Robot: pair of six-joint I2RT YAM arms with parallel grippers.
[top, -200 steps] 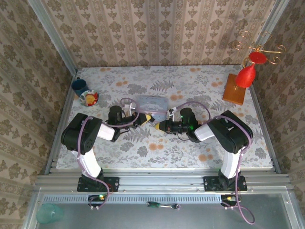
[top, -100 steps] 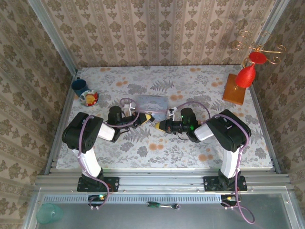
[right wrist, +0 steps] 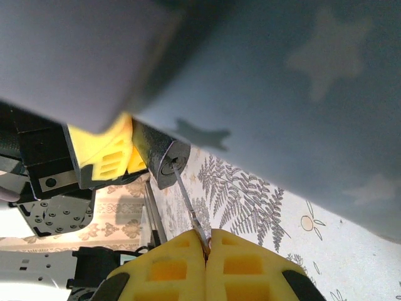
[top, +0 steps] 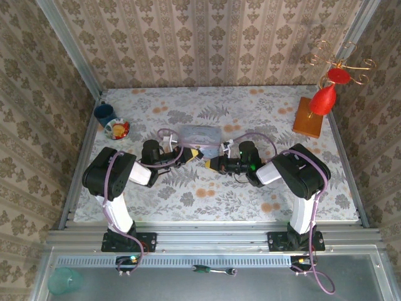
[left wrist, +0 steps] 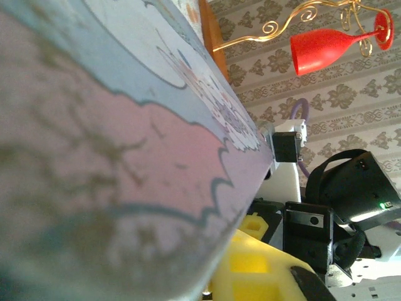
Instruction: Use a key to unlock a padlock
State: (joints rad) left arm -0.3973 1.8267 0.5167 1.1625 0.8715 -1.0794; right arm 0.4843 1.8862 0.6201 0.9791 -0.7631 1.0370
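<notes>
I have the flowered table [top: 269, 188] under both arms, and I take the pastel tin [top: 199, 134], lying flat near the table's middle, as my reference. Well off to the tin's right stands a wooden block [top: 308, 118] with a wire stand carrying a red glass [top: 323, 100]. Well off to the tin's left sit a blue cup [top: 104, 113] and a small dish [top: 117, 129]. Both tools meet just in front of the tin's near edge. The left tool [top: 194, 154] comes in from the tin's left side, its yellow fingers clamped on the padlock [right wrist: 161, 154], a small dark body just beside the tin's edge with its keyhole facing the other arm. The right tool [right wrist: 205, 241] comes in from the tin's right, fingers pressed together on the key [right wrist: 187, 199]. The key's thin blade reaches the keyhole; I cannot tell how far in it sits.
</notes>
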